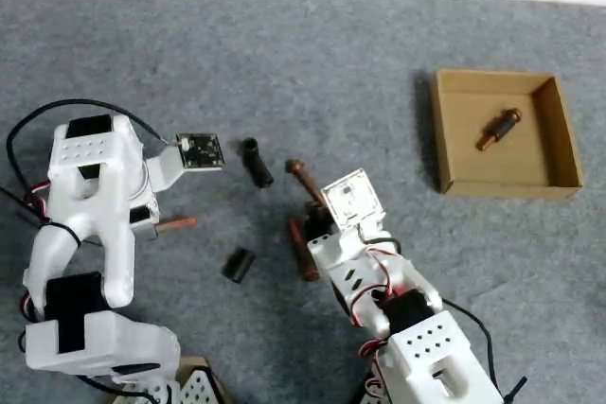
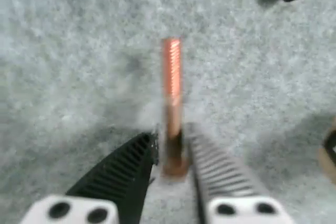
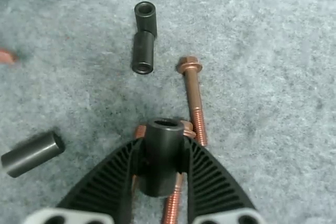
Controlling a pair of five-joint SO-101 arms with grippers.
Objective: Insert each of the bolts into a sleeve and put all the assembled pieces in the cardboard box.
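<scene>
Left wrist view: left tool (image 2: 170,136) opening around head end of bolt (image 2: 172,72), threaded shank sticking out ahead over grey table (image 2: 63,51).

Right wrist view: right tool (image 3: 163,145) closed around upright black sleeve (image 3: 160,169), bore up.

High view:
- loose bolt (image 1: 305,182) at 12 o'clock of right tool
- second bolt (image 1: 303,253) partly beneath it
- sleeve pair (image 1: 256,163), end to end, at 10 o'clock
- single sleeve (image 1: 239,265) at 8 o'clock
- cardboard box (image 1: 441,130) at 2 o'clock, assembled piece (image 1: 499,128) inside
</scene>
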